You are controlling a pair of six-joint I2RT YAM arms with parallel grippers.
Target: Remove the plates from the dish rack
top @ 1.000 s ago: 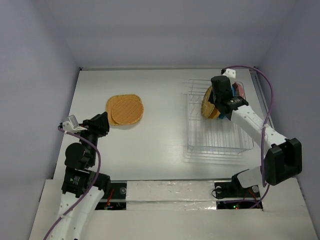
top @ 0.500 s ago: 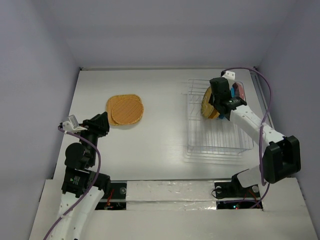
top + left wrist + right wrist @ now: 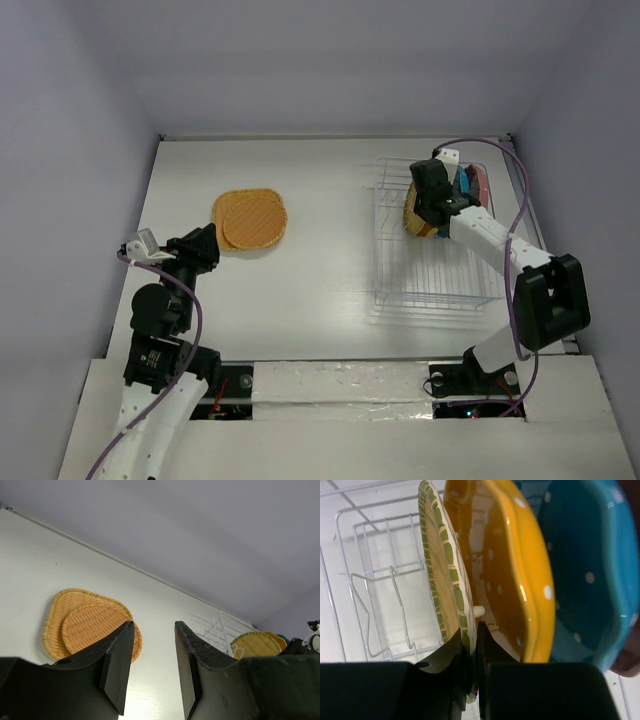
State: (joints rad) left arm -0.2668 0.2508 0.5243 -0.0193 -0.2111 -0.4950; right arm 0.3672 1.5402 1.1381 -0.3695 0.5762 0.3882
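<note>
Right gripper [image 3: 470, 641] is pinched down narrow on the lower rim of the woven round plate [image 3: 442, 565], 1 dark finger on each face, right at the bottom centre of the wrist view. Good choice of spot: the plate stands on edge in its slot, so the rim is the only part a thin pinch can get around.

Just right of it stands the dotted yellow-orange plate [image 3: 510, 555], very close. Then comes the dotted blue plate [image 3: 585, 555], and a sliver of the pink plate [image 3: 627, 666] sits in the lower right corner. That makes 4 upright at the far end of the dish rack [image 3: 430, 285], in the upper right of the overhead view. The rack's ribs keep them apart, but only just, so my guess is the lift wants to go straight out to avoid clipping the yellow-orange neighbour.

The right arm runs from its base at the bottom right, elbow pushed out toward the right edge. Its forearm slants up and left, and the wrist tips over the plates.

Over on the left, the left gripper [image 3: 153, 625] stands part open with nothing between its fingers. Its arm is folded up near the lower left, nose aimed toward the upper right. In front of it 2 plates lie flat on the table [image 3: 320, 200]: a rounded-square plate [image 3: 57, 612] with a smaller woven plate [image 3: 95, 630] stacked on top. So I'd call it 2 unloaded and 4 to go.
</note>
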